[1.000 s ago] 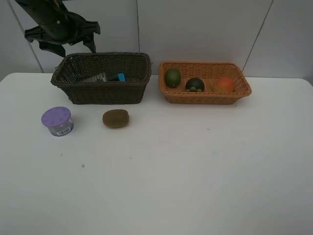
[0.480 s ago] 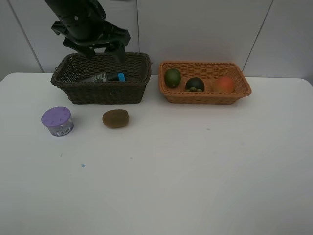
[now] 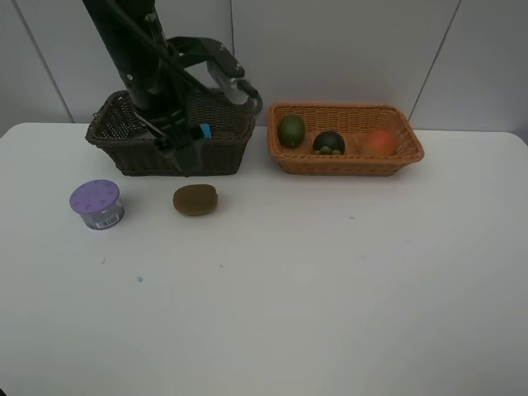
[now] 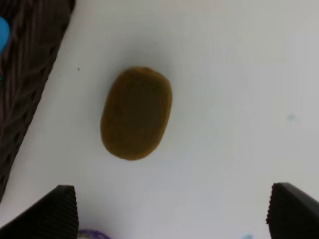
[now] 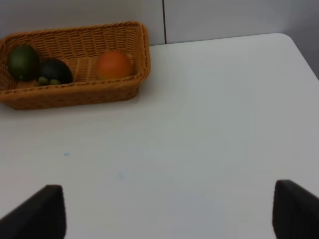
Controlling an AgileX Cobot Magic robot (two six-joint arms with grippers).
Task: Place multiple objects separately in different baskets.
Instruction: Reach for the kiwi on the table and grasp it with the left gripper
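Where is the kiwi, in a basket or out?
Out. The kiwi lies on the table in front of the dark basket, apart from it.

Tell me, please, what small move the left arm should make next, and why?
Probably lower the left claw straight down around the kiwi. Its jaws stand wide open and empty, and the kiwi lies free on the table, roughly centred ahead of the claw in the wrist view.
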